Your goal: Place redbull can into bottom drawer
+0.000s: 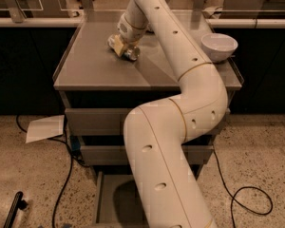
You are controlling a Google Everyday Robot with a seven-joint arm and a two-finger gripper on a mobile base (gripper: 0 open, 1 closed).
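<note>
The redbull can (132,54) lies on its side on the grey cabinet top (90,68), towards the back, its shiny round end facing me. My gripper (121,47) is down at the can, right against it, and its yellowish end covers the can's middle. The bottom drawer (110,198) is pulled out near the floor and shows a plain grey floor. My arm hides most of its right side.
A white bowl (219,45) stands at the right edge of the cabinet top. The two upper drawers (92,122) are closed. A sheet of paper (45,128), cables (247,198) and a black object (13,214) lie on the floor around the cabinet.
</note>
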